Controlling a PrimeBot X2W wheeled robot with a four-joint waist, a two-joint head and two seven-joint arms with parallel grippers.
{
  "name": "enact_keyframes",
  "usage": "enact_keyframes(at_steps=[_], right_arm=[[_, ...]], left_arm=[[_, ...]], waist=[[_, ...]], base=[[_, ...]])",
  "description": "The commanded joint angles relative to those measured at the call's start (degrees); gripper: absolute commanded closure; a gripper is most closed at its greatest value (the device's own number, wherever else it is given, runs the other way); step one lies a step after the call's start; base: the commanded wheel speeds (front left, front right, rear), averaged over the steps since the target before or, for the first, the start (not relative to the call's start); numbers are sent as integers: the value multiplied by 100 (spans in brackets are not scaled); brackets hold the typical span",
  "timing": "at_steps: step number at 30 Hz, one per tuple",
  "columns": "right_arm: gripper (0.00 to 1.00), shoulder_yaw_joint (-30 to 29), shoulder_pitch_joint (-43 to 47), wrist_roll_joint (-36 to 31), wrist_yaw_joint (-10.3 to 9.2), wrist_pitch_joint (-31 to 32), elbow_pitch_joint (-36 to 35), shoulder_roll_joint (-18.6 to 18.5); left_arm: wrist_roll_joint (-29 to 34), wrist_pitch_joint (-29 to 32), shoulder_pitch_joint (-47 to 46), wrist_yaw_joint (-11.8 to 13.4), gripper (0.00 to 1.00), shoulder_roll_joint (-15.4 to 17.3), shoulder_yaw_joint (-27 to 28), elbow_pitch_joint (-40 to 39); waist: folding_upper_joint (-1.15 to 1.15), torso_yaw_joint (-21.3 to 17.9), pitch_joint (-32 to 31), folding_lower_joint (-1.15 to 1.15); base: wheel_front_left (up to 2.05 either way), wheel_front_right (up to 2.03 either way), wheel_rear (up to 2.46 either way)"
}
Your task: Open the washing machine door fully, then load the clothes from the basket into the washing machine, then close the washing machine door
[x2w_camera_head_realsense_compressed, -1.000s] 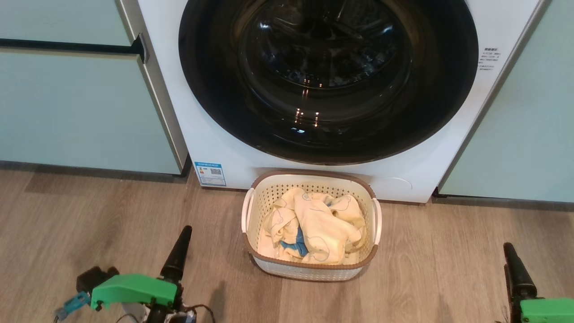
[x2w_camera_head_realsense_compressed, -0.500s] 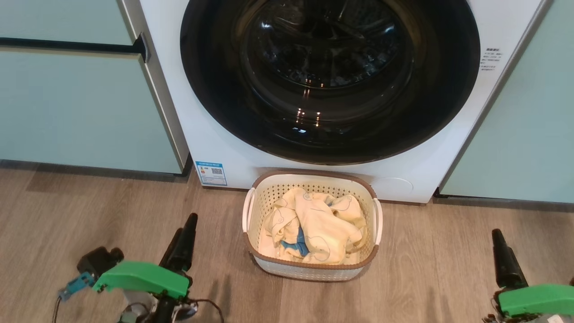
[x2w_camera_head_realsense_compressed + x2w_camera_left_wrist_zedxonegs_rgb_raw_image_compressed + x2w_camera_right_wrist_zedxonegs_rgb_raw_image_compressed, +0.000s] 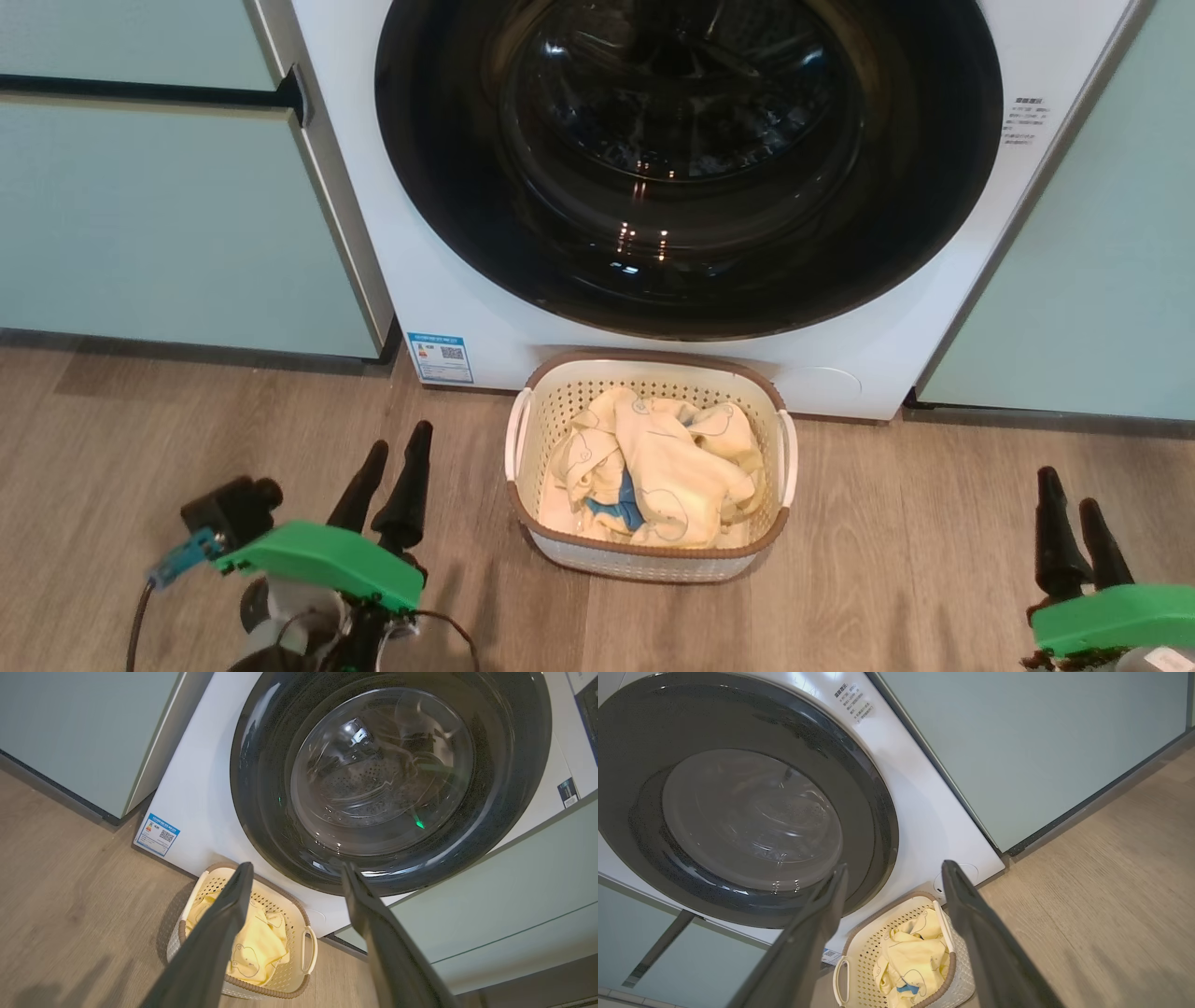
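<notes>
Left hand [image 3: 400, 439] and right hand [image 3: 1068, 488] released; blue sticker [image 3: 439, 357] on the washing machine [image 3: 411, 280] bears a QR code, print illegible.

The big round shiny black door [image 3: 686, 159] is shut and blocks the white washing machine [image 3: 429, 299]. The small cream plastic basket [image 3: 644, 565] sits just below it. Bare wood floor [image 3: 896, 560] lies on both sides.

Even, bright light puts small glints on the washing machine door [image 3: 691, 168] (wrist views bend at edges).
</notes>
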Motion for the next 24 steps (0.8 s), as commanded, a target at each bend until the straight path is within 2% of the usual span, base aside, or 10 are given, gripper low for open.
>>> enact_keyframes(at_steps=[1,15,24], right_arm=[[0,50,-365,-225,12,-88,-242,-108],[0,106,-399,-1291,14,-324,-366,-129],[0,156,-420,-1925,15,-476,-452,-143]], left_arm=[[205,-88,-359,28,0,126,84,-253],[1240,-324,-509,300,0,241,-93,-258],[1774,-476,-628,328,0,262,-86,-192]], waist=[[0,0,2,0],[0,16,18,0],[0,15,22,0]], base=[[0,0,0],[0,0,0],[0,0,0]])
